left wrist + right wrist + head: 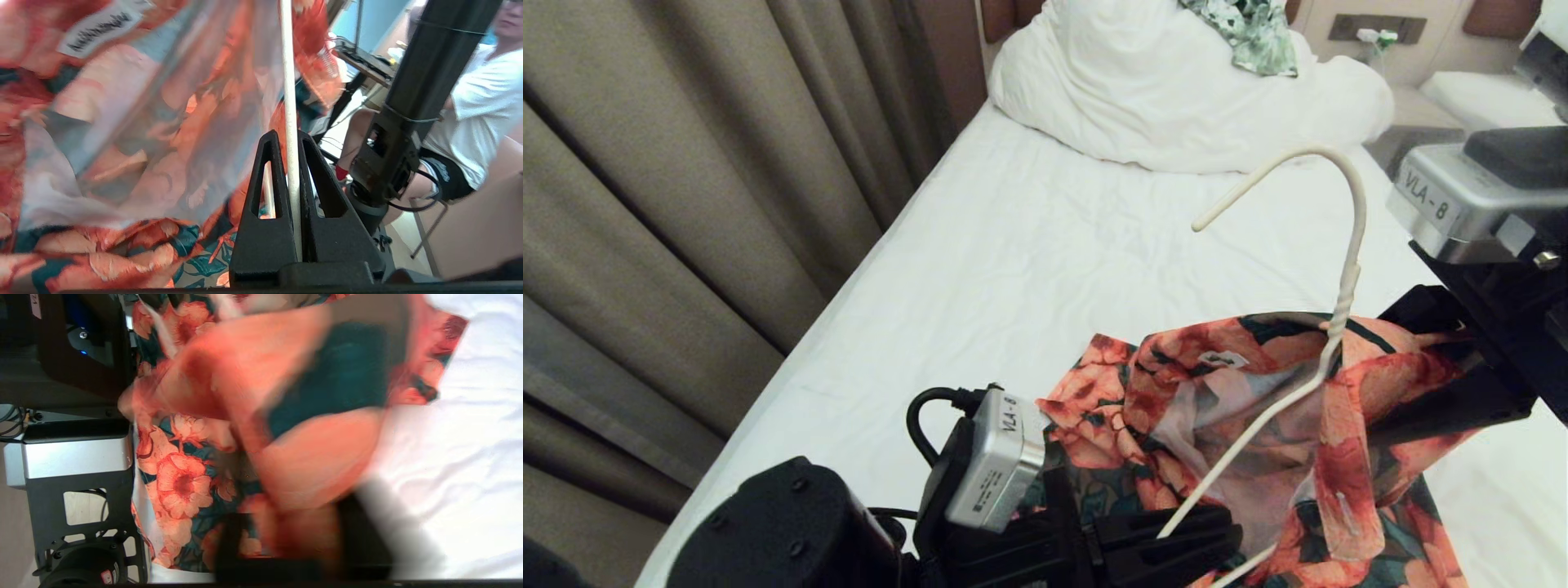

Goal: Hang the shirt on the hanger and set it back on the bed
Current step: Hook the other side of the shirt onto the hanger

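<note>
The floral shirt (pixel 1258 425) hangs bunched above the bed (pixel 1045 269) near its front, collar label showing. The cream hanger (pixel 1347 278) runs up through the shirt, its hook curving above the fabric. At the bottom centre, my left gripper (pixel 1176 527) is shut on the hanger's sloping shoulder wire; in the left wrist view the wire (pixel 288 81) sits clamped in the left gripper (pixel 289 136), with the shirt (pixel 122 122) beside it. My right gripper (pixel 1429 384) is at the right, wrapped in stretched cloth. In the right wrist view the shirt (pixel 294 416) fills the right gripper (pixel 294 522).
A bunched white duvet (pixel 1176 98) lies at the head of the bed with a green-and-white garment (pixel 1250 28) on it. Curtains (pixel 686 204) hang along the left side. A second bed (pixel 1486 98) is at the far right. A seated person (pixel 482 102) shows behind my arm.
</note>
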Motion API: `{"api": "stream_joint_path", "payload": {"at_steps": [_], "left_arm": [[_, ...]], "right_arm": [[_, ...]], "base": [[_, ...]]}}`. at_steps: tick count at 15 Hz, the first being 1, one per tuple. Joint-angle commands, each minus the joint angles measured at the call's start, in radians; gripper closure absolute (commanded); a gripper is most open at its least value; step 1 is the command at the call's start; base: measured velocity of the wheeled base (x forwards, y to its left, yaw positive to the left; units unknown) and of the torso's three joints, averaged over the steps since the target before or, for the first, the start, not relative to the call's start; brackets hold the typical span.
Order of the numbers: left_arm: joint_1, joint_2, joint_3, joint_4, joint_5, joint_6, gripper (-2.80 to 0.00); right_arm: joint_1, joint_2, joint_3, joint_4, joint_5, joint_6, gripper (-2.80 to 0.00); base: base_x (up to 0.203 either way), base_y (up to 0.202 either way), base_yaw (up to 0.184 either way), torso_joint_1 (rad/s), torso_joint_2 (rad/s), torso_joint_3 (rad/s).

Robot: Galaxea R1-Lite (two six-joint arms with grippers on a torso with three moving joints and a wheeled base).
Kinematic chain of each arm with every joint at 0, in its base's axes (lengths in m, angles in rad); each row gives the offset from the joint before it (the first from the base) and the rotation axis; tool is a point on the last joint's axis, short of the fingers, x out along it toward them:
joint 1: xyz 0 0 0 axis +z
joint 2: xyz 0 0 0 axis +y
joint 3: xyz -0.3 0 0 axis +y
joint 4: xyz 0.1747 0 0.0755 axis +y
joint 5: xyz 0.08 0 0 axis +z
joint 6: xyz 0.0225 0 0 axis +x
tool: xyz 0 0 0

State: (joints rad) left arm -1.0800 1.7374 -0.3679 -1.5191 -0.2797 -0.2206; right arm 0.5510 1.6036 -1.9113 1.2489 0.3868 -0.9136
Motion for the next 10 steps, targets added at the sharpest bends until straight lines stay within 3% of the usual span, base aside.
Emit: {"api": "stream_joint_path", "payload": {"at_steps": [1, 6, 10], "left_arm": [[0.016, -0.020, -0.003, -0.011, -0.013, -0.002, 0.00], [0.057, -0.006, -0.031, -0.011, -0.013, 0.000, 0.00], [0.071, -0.047, -0.059, 0.051, -0.010, 0.053, 0.00]], "right_arm": [[0.000, -0.024, 0.000, 0.017, 0.005, -0.005, 0.00], [0.003, -0.053, 0.011, 0.058, 0.014, -0.005, 0.00], [0.003, -0.045, 0.015, 0.056, 0.019, -0.007, 0.00]], "base": [[0.000, 0.000, 0.000, 0.000, 0.00, 0.000], [0.000, 0.000, 0.000, 0.000, 0.00, 0.000], [0.000, 0.000, 0.000, 0.000, 0.00, 0.000]]}}
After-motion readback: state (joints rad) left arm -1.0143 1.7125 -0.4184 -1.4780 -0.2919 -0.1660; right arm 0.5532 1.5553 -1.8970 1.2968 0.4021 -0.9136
